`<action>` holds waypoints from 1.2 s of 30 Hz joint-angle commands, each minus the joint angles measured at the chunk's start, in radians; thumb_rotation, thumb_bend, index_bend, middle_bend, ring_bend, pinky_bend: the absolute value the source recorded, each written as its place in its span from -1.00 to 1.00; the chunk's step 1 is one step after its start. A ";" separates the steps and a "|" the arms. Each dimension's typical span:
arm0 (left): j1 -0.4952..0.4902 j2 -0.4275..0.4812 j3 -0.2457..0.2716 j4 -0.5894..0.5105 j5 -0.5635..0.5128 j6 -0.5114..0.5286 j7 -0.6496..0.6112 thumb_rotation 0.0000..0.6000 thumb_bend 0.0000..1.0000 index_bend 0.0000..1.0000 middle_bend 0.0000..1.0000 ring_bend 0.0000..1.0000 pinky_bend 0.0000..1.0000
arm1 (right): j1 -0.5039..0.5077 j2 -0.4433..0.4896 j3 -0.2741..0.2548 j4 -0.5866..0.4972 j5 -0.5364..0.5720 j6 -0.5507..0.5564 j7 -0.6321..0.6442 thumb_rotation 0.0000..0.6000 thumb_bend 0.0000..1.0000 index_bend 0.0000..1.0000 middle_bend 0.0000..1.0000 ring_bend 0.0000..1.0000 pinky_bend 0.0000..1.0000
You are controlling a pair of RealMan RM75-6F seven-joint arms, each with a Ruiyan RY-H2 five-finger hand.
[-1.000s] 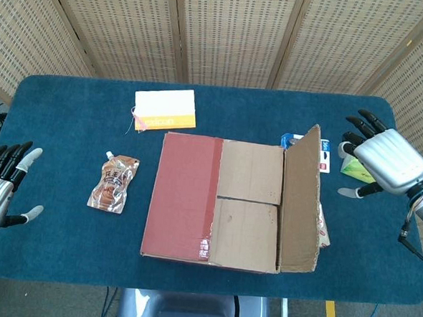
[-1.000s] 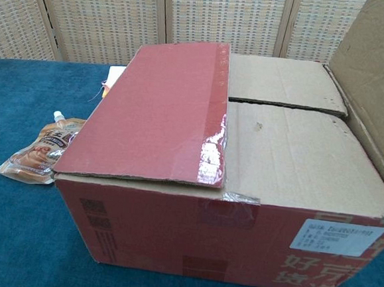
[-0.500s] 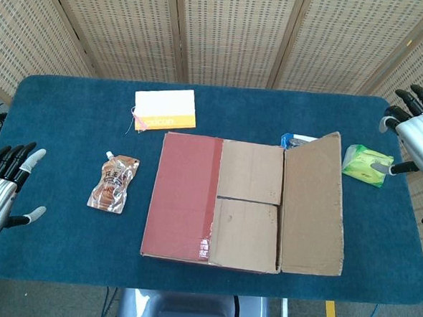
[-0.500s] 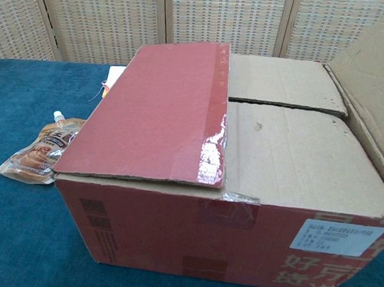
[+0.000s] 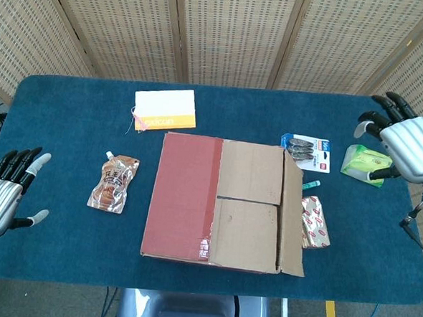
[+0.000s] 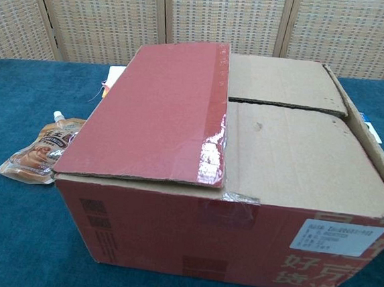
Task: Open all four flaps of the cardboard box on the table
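The cardboard box (image 5: 223,202) stands mid-table. Its red left flap (image 5: 184,196) lies flat across the top, also seen in the chest view as the red left flap (image 6: 158,111). Two brown inner flaps (image 5: 250,172) (image 5: 243,236) lie shut beside it. The right flap (image 5: 292,214) is folded outward and hangs down the box's right side, showing only as a narrow strip. My left hand (image 5: 1,199) hovers open at the table's left edge, far from the box. My right hand (image 5: 406,145) is open at the far right, above a green packet. Neither hand appears in the chest view.
A brown spout pouch (image 5: 113,185) lies left of the box. A white and orange card (image 5: 165,110) lies behind it. Right of the box are a blue blister pack (image 5: 307,150), a green pen (image 5: 310,185), a snack packet (image 5: 313,231) and the green packet (image 5: 366,162).
The right flap swung from upright out to the right and has dropped down along the box's side. My right hand drew away to the right. The left hand barely shifted.
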 commanded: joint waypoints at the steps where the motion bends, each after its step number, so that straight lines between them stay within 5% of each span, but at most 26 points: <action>1: -0.015 0.005 0.001 0.012 0.017 -0.019 -0.012 0.99 -0.79 -0.81 -1.00 -1.00 -1.00 | -0.007 -0.019 -0.009 -0.027 -0.033 0.017 0.032 0.26 -1.00 -0.22 -0.39 -0.88 -0.96; 8: -0.108 0.043 -0.008 0.047 0.137 -0.123 -0.128 0.99 -0.79 -0.77 -1.00 -1.00 -1.00 | -0.005 -0.029 -0.015 -0.061 -0.064 0.016 0.067 0.29 -0.98 -0.22 -0.38 -0.86 -0.96; 18: -0.386 0.113 -0.047 0.065 0.317 -0.420 -0.361 1.00 -0.70 -0.77 -1.00 -1.00 -1.00 | -0.035 -0.022 -0.019 -0.098 -0.050 0.035 0.043 0.29 -0.94 -0.22 -0.37 -0.86 -0.96; 36: -0.874 -0.050 -0.102 0.188 0.465 -0.706 -0.690 0.99 -0.56 -0.77 -1.00 -1.00 -1.00 | -0.107 0.004 -0.021 -0.140 -0.004 0.077 -0.026 0.29 -0.94 -0.22 -0.36 -0.86 -0.96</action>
